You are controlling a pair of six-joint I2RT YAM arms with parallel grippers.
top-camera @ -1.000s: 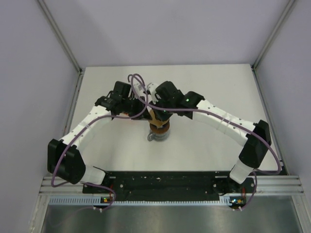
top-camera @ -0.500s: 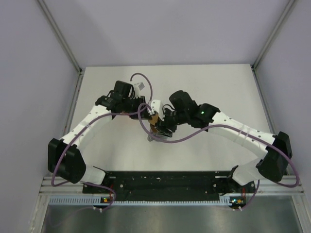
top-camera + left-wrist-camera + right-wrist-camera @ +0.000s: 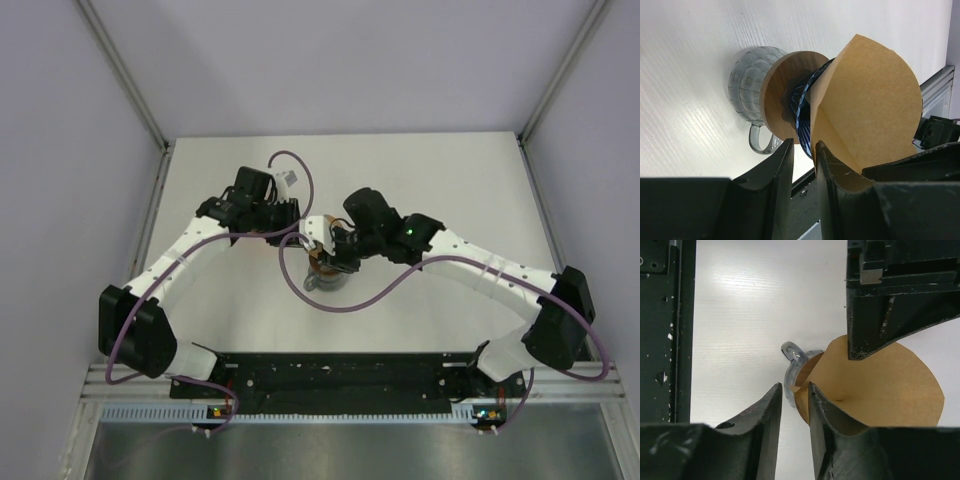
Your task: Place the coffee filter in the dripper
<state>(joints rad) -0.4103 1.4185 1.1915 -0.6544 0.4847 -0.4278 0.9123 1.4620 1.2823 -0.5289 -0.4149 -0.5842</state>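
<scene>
Coffee filter (image 3: 870, 110) paper meets your left gripper (image 3: 804, 147). Its fingers show a slim gap, and you cannot tell whether they pinch it. Beside the dripper (image 3: 804, 106), your right gripper (image 3: 794, 390) is narrowly parted and empty. The paper stands open in the dripper, well above its rim, so you are likely seating it. Next, let go cleanly and press it down without crumpling.

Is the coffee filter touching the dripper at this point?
Touching. The left wrist view shows the coffee filter seated in the blue dripper, with its fold meeting the ribbed rim and no gap between them.
</scene>
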